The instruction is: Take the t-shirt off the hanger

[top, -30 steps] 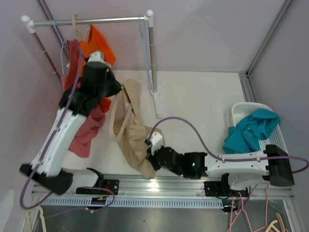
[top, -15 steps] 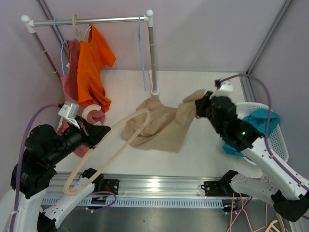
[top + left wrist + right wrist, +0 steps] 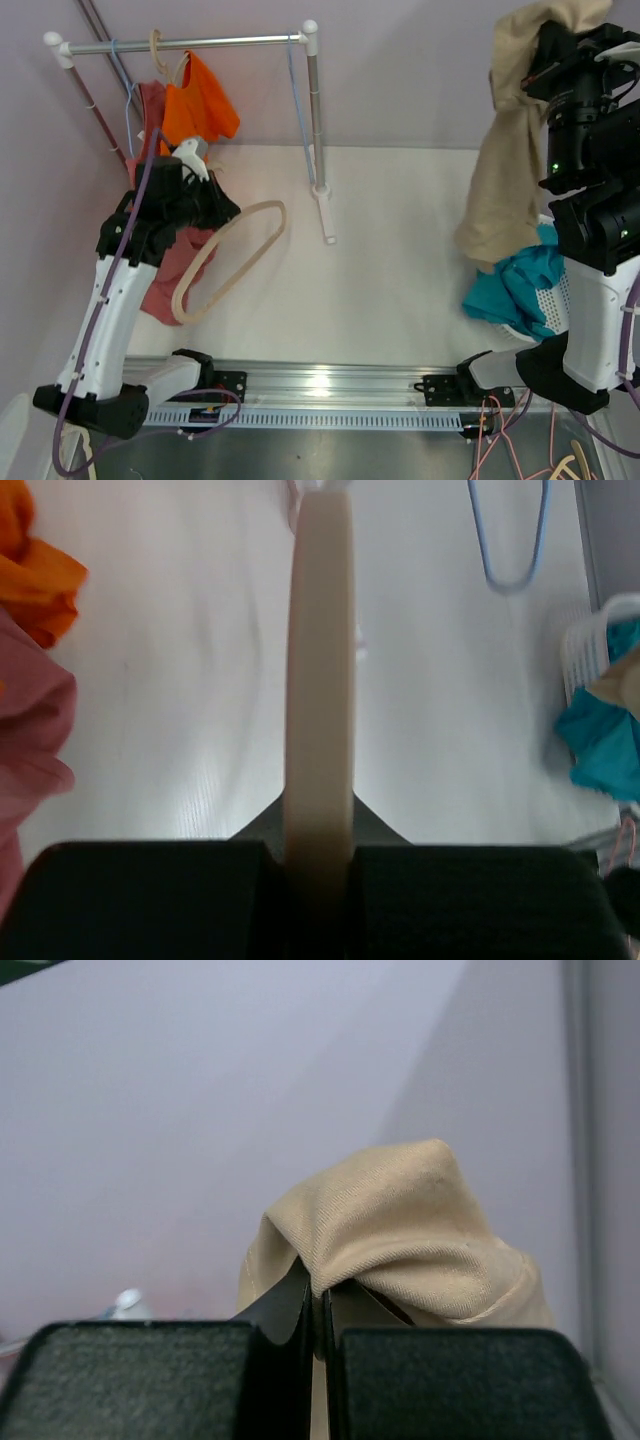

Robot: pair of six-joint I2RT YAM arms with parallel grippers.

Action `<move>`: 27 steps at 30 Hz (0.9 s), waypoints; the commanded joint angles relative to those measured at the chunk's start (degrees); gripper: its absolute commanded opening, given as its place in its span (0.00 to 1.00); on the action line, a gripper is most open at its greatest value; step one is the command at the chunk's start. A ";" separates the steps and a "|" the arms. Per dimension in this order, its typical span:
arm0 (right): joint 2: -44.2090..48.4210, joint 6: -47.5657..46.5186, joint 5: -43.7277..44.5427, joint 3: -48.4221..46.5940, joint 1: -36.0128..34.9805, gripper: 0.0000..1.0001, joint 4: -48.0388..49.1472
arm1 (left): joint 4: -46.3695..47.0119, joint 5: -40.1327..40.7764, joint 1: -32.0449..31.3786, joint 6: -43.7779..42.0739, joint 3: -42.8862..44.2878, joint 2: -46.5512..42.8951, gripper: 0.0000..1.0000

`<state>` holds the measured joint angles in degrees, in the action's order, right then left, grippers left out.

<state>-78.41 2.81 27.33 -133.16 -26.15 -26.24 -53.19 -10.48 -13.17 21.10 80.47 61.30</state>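
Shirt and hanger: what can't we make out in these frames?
Shirt: top view, upper end cut off by the frame edge; grip hidden by the right arm.
Shirt, right wrist view: only the bunch in the right end effector shows; rest out of frame.
Hanger: left wrist view, edge-on and blurred at the left end effector; loop shape unreadable.
Hanger's held end: top view, covered by the left arm.

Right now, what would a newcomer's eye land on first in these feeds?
The tan t-shirt dangling high at far right, pinched in the right claw, with a teal garment heaped below it. Next, the bare beige hanger that the left claw holds over the table's left side, below the orange shirt on the rack.
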 commanded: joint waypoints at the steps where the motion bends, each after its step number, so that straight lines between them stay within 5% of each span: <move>1: -1.66 -5.71 6.92 -1.49 3.64 0.00 -0.04 | 5.54 5.17 1.92 2.01 7.85 2.68 0.01; 3: -0.87 -3.44 8.26 0.44 10.83 0.00 -1.52 | 7.13 7.66 2.01 2.54 11.72 4.88 0.01; 6: 1.15 8.68 -4.09 6.40 28.70 0.00 -7.68 | 7.49 9.78 2.01 2.37 18.39 9.35 0.01; 13: 6.15 24.60 -29.86 27.14 56.70 0.00 -7.88 | 6.96 9.60 2.01 0.17 34.13 19.20 0.01; 19: 14.49 27.07 -25.07 46.64 59.73 0.00 -9.71 | 7.66 10.13 2.27 -1.15 43.88 27.36 0.01; 23: 18.56 32.34 -24.08 73.41 59.99 0.00 -1.63 | 10.20 7.32 2.27 -1.33 47.42 31.59 0.01; 25: 17.68 34.88 -21.47 77.34 60.08 0.02 -1.35 | 14.23 4.87 2.18 -1.77 46.02 31.87 0.01; 27: 16.10 35.51 -18.29 78.23 60.16 0.79 -3.28 | 16.09 3.98 2.18 -2.90 45.57 32.04 0.01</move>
<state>-60.51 34.54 4.71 -56.05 33.63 -32.08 -43.75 -3.29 -11.44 20.40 125.08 93.67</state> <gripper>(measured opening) 0.446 0.050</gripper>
